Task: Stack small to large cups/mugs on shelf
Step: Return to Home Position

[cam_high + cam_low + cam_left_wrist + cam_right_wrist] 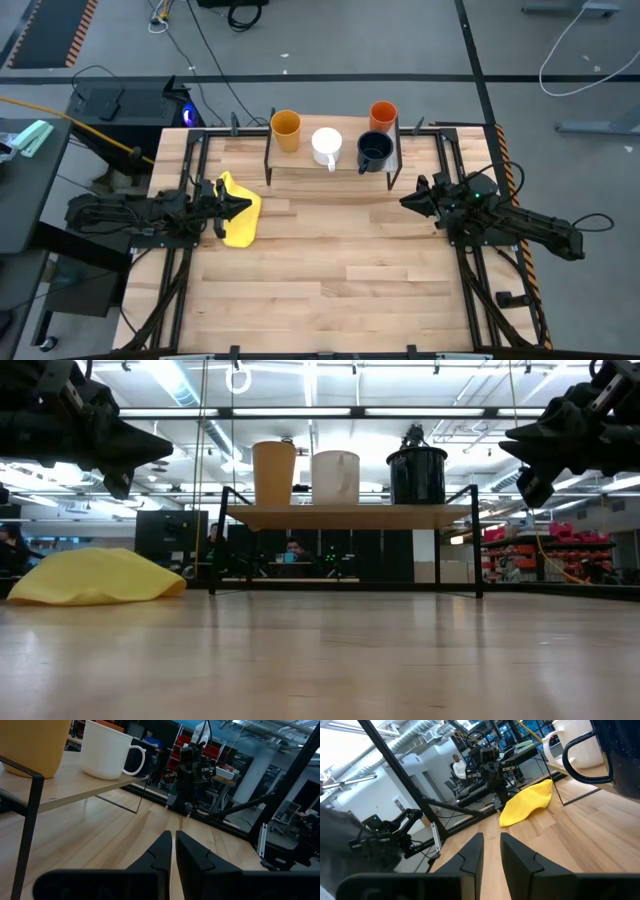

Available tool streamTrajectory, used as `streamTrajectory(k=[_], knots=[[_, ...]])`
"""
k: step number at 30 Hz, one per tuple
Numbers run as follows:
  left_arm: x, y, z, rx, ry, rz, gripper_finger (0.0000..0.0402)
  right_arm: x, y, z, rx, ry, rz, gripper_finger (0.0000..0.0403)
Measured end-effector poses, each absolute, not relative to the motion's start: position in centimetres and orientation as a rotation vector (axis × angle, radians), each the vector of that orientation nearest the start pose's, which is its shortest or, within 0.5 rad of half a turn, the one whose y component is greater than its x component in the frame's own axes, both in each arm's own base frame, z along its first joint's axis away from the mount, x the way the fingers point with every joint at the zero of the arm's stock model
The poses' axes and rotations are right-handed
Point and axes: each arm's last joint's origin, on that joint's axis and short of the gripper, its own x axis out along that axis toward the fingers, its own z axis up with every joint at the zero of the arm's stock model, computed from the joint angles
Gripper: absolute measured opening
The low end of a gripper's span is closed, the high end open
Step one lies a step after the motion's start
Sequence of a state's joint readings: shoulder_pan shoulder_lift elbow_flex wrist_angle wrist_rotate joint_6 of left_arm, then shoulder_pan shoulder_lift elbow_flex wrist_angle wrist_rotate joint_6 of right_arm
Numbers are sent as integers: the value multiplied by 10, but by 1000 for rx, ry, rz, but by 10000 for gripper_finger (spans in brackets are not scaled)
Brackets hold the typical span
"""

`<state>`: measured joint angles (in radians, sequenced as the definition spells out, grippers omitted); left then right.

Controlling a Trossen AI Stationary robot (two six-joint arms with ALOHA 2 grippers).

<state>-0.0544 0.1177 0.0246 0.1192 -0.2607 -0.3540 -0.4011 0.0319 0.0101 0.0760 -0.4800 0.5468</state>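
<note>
The shelf (330, 176) stands at the table's far middle on thin black legs. On it, in a row, stand the yellow-orange cup (285, 130), the white mug (327, 146) and the dark navy mug (374, 151). The orange-red cup (383, 115) stands just behind the navy mug, which hides it in the low view. My left gripper (247, 205) hovers shut above the yellow cloth (238, 220), left of the shelf. My right gripper (404, 201) hovers partly open right of the shelf, its fingers (475, 847) a narrow slit apart. Neither holds anything.
The yellow cloth (95, 577) lies crumpled on the tabletop below my left gripper (165, 452). Black frame rails (190, 170) run along the table's left and right sides. Bare wood (340, 270) spreads from the shelf toward the near edge. People sit in the room beyond (290, 550).
</note>
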Motion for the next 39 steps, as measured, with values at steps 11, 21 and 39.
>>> streamTrajectory(k=[11,21,39], knots=[[103,2,174,-357,-62,200,39,93,-25,172,523,-26,90,72],[103,2,174,-357,-62,200,31,93,-25,172,523,-26,90,72],[103,2,174,-357,-62,200,30,93,-25,172,523,-26,90,72]])
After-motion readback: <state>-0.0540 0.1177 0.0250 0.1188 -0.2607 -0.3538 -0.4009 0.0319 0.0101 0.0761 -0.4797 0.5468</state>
